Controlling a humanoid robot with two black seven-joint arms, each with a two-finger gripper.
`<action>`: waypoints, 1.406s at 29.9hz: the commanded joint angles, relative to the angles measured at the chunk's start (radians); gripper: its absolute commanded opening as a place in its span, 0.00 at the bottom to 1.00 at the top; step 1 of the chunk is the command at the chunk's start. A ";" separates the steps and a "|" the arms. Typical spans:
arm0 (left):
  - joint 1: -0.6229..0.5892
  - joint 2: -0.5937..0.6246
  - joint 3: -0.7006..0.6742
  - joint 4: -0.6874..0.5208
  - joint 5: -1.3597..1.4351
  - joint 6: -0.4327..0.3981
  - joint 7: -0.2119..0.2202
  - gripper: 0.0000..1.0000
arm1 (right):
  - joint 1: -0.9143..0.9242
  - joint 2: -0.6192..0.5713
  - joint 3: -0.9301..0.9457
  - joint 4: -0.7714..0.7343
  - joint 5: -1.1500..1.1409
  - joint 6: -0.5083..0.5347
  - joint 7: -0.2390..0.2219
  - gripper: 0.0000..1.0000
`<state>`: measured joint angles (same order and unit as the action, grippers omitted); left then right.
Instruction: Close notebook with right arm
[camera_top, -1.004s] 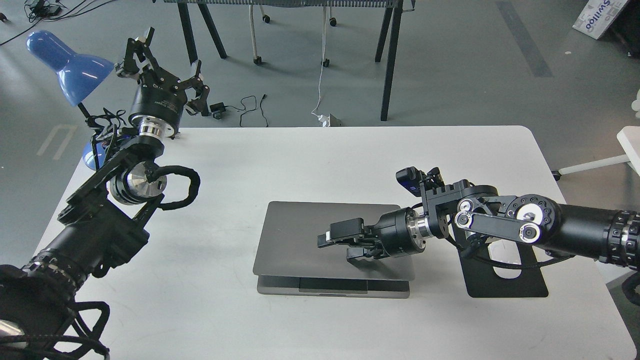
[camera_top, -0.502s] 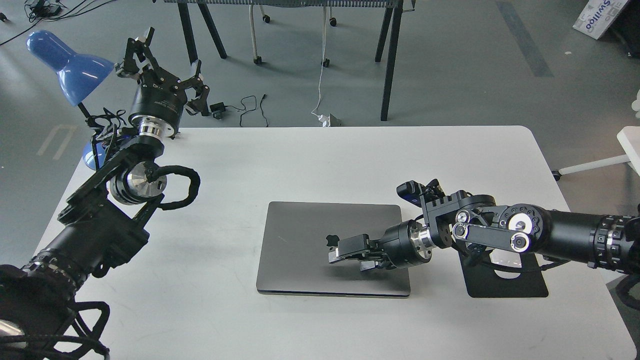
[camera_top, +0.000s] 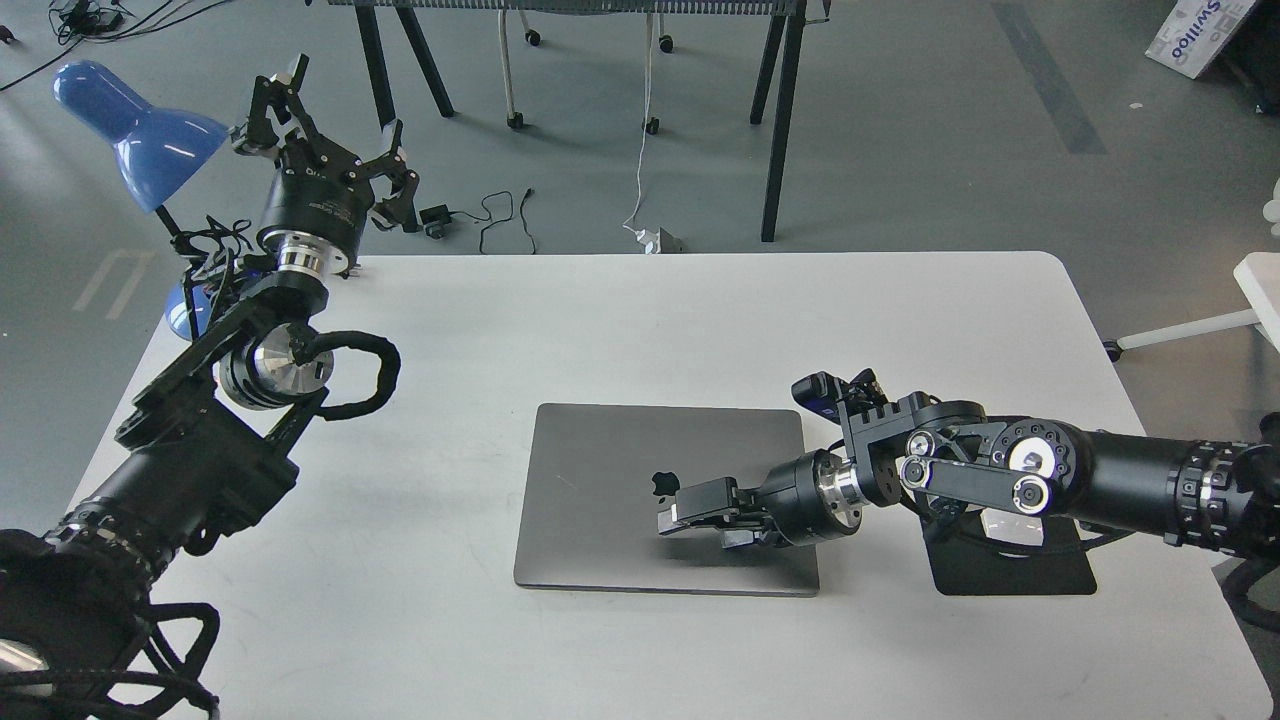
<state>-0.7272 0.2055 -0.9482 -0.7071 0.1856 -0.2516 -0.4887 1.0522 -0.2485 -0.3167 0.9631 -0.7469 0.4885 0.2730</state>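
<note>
The space-grey notebook (camera_top: 600, 500) lies flat and closed on the white table (camera_top: 700, 320), its lid with the dark apple logo facing up. My right arm comes in from the right. Its gripper (camera_top: 690, 515) lies on the lid just right of the logo, fingers wide open and holding nothing. My left gripper (camera_top: 320, 130) is raised above the far left corner of the table, fingers spread wide and empty.
A black mouse pad (camera_top: 1010, 570) lies to the right of the notebook, partly under my right arm. A blue desk lamp (camera_top: 140, 130) stands at the far left corner beside my left gripper. Table legs and cables are on the floor beyond the far edge.
The lid went from slightly raised, with the base showing under its front edge, to fully flat. My right gripper moved down and towards me with it. The left arm has not moved.
</note>
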 joint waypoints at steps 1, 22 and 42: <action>0.000 0.000 0.000 0.000 0.000 0.000 0.000 1.00 | 0.006 0.000 0.010 0.000 0.003 0.000 0.002 1.00; 0.000 0.000 0.000 0.000 0.000 0.000 0.000 1.00 | 0.006 0.002 0.933 -0.274 0.125 -0.062 0.002 1.00; 0.000 -0.002 0.000 0.000 0.000 0.000 0.000 1.00 | -0.176 0.012 1.326 -0.262 0.570 -0.085 0.014 1.00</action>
<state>-0.7271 0.2040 -0.9482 -0.7072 0.1856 -0.2516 -0.4887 0.9108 -0.2467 0.9629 0.6965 -0.2218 0.4097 0.2872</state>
